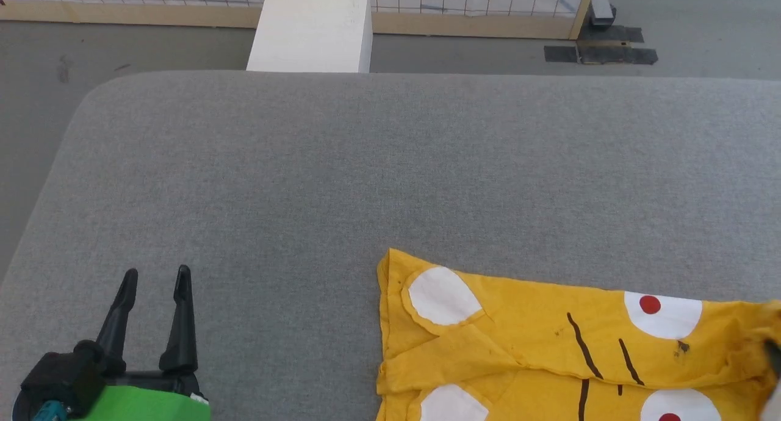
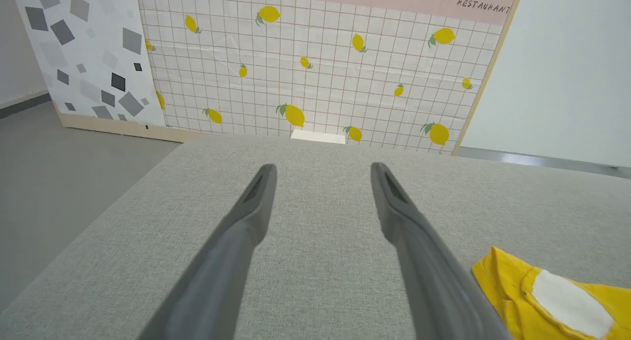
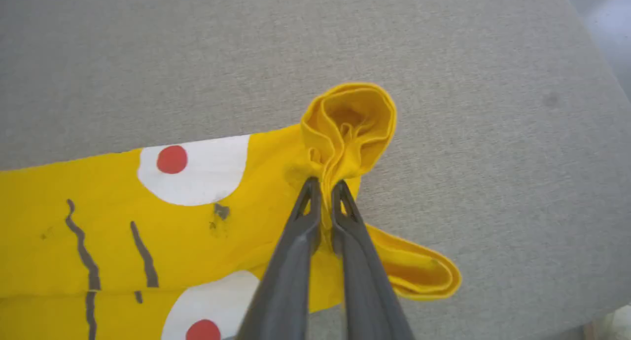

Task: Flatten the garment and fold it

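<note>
At the head view's lower left, the left gripper (image 1: 156,271) has two long black fingers tapering to narrow tips, on a black block beside a bright green panel (image 1: 146,404) and a small teal piece (image 1: 47,412). The right gripper (image 3: 325,184) has slim, dark grey fingers, slotted near the tips.

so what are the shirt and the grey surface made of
Shirt: soft thin cloth, probably cotton knit, matte; it bunches into folds where the right gripper pinches it. Grey surface: woven upholstery fabric, matte, fine weave visible; likely padded, judging by rounded corners.

head looks down; right wrist low, close; left wrist looks across table; all share garment (image 1: 518,338).
</note>
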### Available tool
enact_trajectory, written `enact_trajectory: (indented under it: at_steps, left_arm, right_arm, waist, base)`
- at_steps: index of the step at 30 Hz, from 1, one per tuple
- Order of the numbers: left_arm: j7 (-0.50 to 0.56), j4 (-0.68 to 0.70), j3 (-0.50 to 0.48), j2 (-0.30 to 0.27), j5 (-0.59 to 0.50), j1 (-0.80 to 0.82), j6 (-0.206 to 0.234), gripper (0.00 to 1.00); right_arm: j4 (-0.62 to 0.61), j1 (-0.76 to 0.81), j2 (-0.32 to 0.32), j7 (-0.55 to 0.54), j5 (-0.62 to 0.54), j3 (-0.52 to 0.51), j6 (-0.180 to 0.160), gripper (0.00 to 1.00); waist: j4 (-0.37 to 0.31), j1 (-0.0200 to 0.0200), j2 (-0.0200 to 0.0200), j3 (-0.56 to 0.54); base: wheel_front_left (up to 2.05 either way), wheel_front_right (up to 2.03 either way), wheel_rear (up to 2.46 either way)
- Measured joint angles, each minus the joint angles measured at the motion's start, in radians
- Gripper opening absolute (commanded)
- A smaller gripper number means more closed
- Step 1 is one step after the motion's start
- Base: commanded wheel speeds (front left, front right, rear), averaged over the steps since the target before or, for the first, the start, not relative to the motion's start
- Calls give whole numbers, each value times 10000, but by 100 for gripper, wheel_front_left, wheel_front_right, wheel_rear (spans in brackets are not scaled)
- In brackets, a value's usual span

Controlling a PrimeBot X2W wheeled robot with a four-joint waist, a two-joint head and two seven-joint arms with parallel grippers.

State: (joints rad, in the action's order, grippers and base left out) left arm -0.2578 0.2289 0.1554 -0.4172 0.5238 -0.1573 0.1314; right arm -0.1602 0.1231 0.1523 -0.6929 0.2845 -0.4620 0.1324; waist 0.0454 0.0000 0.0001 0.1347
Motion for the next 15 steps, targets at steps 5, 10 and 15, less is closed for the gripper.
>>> enact_trajectory:
  at_steps: [5, 10, 15]
  left_arm:
    - [0, -52, 63, 86, 67, -80, 0, 100]
    - [-2, -81, 128, 159, 82, -81, -77, 100]
    - [-2, -201, 144, 267, 138, -65, -151, 100]
  right_arm:
    - [-1290, 450, -215, -1584, 1363, 1496, -4, 0]
    - [-2084, 376, -387, -1965, 1866, 2709, -4, 0]
    - [-2140, -363, -520, -1941, 2054, 4021, -2, 0]
  waist:
    - [-10, 0, 0, -210]
    - [114, 0, 0, -229]
    - [349, 0, 0, -131]
  base:
    - [0, 0, 0]
    - [0, 0, 0]
    - [0, 0, 0]
